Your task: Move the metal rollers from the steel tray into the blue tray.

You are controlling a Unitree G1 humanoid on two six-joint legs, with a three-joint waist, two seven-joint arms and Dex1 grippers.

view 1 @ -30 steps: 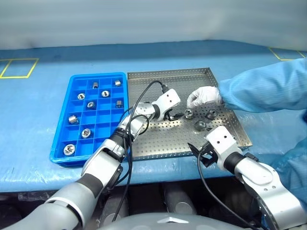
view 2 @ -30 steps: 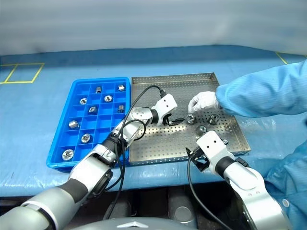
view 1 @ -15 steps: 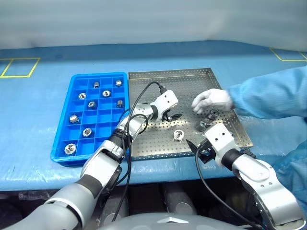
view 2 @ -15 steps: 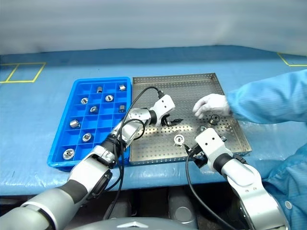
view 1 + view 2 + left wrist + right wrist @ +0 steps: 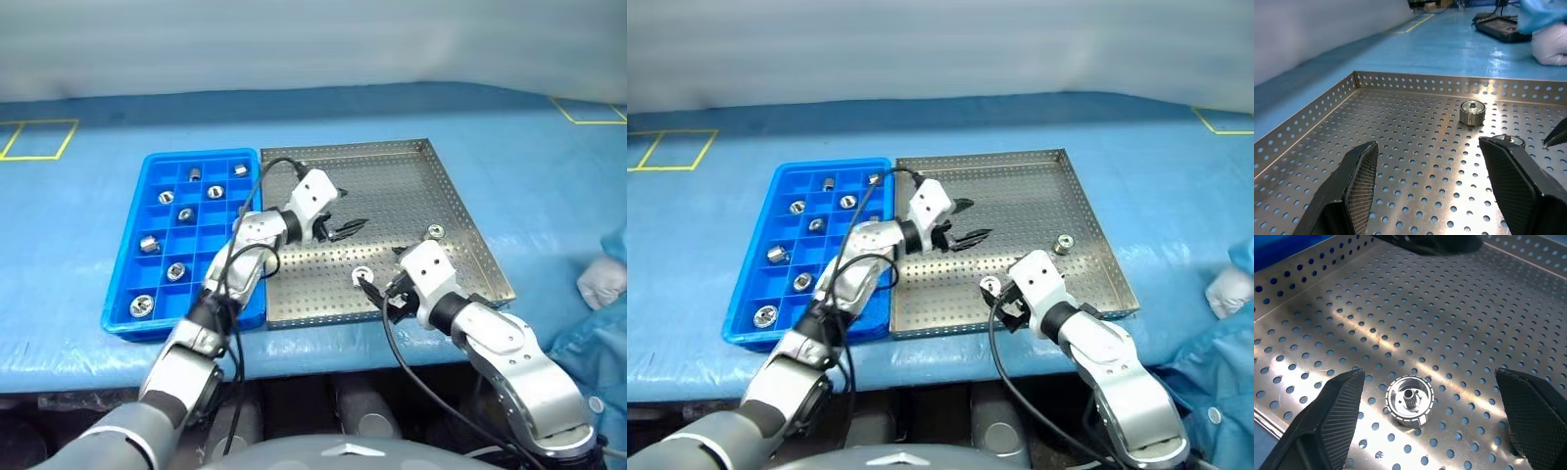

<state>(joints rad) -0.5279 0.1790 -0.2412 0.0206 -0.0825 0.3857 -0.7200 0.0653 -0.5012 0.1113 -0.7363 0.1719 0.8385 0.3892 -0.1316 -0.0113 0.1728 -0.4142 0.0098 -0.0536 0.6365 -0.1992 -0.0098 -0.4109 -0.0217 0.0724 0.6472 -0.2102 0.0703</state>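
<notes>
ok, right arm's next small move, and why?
Probably ease the right gripper down and close on the metal roller. The roller lies on the steel tray floor between the open fingers, untouched, so it looks lined up. The left gripper hangs open and empty farther off.

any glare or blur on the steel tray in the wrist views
Left wrist view: a bright glare streak runs across the steel tray floor toward the upright roller, and the near black fingers look soft. Right wrist view: patchy reflections around the roller, which is sharp.
</notes>
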